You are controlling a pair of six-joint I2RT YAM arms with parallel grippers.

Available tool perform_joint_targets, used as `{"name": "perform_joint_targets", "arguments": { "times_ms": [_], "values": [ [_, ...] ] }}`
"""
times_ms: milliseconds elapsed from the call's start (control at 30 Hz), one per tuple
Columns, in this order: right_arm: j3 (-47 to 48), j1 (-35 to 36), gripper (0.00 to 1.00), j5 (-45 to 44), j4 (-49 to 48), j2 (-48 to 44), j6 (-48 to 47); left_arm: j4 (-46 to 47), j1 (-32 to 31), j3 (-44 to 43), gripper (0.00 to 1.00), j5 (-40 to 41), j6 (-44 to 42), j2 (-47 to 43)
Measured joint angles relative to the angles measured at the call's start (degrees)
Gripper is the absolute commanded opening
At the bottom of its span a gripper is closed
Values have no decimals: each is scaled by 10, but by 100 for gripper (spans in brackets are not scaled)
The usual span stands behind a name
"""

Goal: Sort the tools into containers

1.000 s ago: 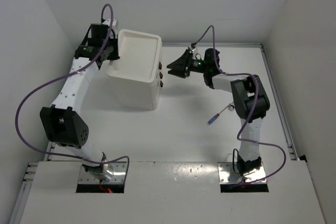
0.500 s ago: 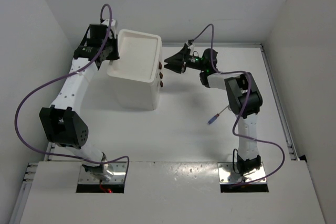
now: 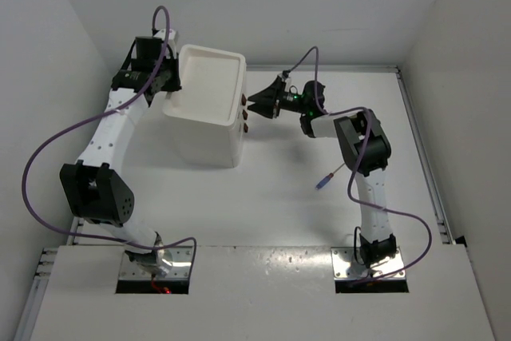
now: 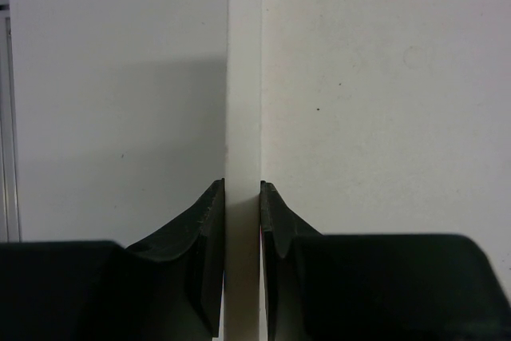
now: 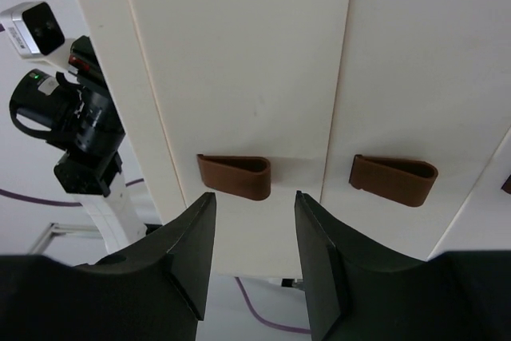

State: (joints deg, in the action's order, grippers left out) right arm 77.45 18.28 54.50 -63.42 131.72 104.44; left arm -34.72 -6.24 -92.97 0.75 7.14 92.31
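The white drawer unit (image 3: pixel 209 85) stands at the back left, its brown knobs (image 3: pixel 244 115) facing right. My left gripper (image 3: pixel 169 90) is shut on the unit's left rim, which shows as a white wall (image 4: pixel 243 77) clamped between my left gripper's (image 4: pixel 242 197) fingers. My right gripper (image 3: pixel 254 103) is open, its tips just short of the top knob. In the right wrist view the top knob (image 5: pixel 234 176) lies just ahead of my right gripper (image 5: pixel 254 207), with a second knob (image 5: pixel 393 179) beside it. A blue-handled screwdriver (image 3: pixel 326 179) lies on the table. The other tools are out of view.
The unit's recessed tray top (image 3: pixel 215 69) faces up. White walls close in the table at the left, back and right. The right arm's purple cable (image 3: pixel 307 57) arches above its wrist.
My right gripper has moved slightly left, closer to the drawer unit's knobs. The left arm has not moved.
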Motion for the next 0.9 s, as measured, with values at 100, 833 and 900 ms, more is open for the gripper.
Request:
{"name": "perform_joint_targets", "arguments": {
  "times_ms": [100, 833, 900],
  "values": [
    [7, 5, 45, -2, 0, 8, 5, 5, 1, 5, 0, -2, 0, -2],
    [14, 6, 0, -8, -26, 9, 10, 25, 2, 23, 0, -1, 6, -13],
    [4, 2, 0, -9, -26, -1, 8, 27, 2, 24, 0, 1, 9, -14]
  ]
}}
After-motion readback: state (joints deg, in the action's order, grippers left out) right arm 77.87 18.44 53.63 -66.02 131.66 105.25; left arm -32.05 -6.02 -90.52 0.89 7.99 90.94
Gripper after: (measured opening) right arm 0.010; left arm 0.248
